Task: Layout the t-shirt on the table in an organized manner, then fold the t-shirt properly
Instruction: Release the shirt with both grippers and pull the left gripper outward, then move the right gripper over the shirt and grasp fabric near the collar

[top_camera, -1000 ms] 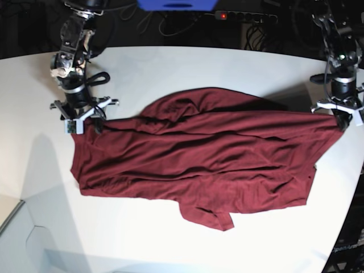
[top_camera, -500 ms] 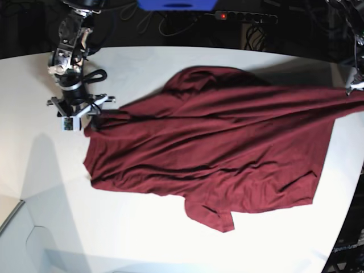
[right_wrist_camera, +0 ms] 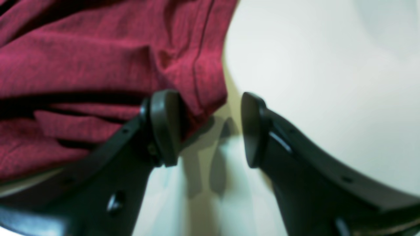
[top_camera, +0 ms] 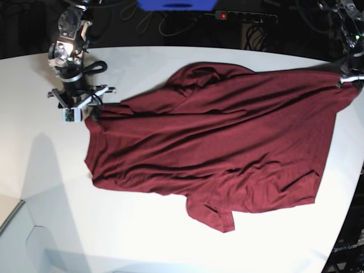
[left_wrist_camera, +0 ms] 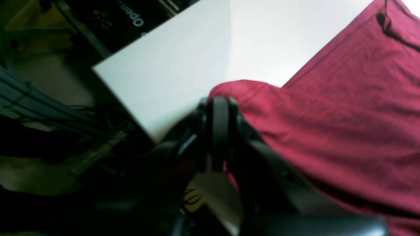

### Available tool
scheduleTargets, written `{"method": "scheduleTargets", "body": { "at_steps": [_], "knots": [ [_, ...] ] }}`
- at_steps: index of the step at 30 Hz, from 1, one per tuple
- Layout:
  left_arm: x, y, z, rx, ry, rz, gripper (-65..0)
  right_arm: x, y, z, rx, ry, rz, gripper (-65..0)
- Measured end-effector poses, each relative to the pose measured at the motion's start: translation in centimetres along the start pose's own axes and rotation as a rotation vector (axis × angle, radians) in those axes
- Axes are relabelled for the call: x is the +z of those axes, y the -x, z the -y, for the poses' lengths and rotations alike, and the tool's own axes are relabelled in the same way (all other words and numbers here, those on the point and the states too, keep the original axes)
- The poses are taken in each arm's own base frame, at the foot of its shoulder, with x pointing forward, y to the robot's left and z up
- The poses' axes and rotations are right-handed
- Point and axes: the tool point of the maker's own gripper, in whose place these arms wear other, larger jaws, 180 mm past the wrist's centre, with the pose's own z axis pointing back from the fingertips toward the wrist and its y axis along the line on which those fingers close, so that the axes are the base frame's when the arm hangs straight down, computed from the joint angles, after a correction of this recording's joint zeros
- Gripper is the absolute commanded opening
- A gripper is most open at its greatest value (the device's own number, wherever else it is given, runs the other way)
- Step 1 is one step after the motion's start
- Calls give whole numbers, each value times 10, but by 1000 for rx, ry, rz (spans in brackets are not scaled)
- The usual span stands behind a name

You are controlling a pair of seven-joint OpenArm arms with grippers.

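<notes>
A: Where's the t-shirt [top_camera: 216, 142] vs the grippers?
B: Spread wrinkled across the table [top_camera: 170, 244], stretched between both arms. One corner is pinched in the left gripper [left_wrist_camera: 218, 108], right at the table's edge.
A: Left jaws?
B: Clenched on the fabric; cloth bunches over the fingertips.
A: Right gripper [right_wrist_camera: 210, 127]?
B: Jaws apart, nothing between the pads. T-shirt hem lies just beside and partly behind one finger [right_wrist_camera: 164, 127]; can't tell if it touches. Other finger is over bare table.
</notes>
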Motion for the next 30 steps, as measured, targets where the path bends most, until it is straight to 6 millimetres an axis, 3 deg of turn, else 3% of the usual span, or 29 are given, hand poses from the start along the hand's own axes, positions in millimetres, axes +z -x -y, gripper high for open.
{"method": "scheduleTargets", "body": {
  "at_steps": [3,6,15,17,20,23,27,30],
  "knots": [
    [-7,1,3,17,0,-5,-645,-1,4,0,-4,-2,-8,-352],
    [-15,-13,12,3,21,19,-645,-3,6,1,1,-4,-18,-352],
    [-25,-27,44,-46,103,35,-648,1,-11,10,32,17,19,-352],
    [-27,-45,58,-37,125,70,-648,6,-22,11,44,24,50,-352],
    [-18,-101,102,-17,226,220,-648,15,-30,6,64,17,76,-352],
    [-2,-153,138,3,296,348,-648,27,-31,-14,104,-28,82,-352],
    [1,-168,187,12,400,315,-648,39,-25,-51,148,-126,72,-352],
    [4,-173,206,1,438,325,-648,52,-22,-78,166,-194,76,-352]
  ]
}}
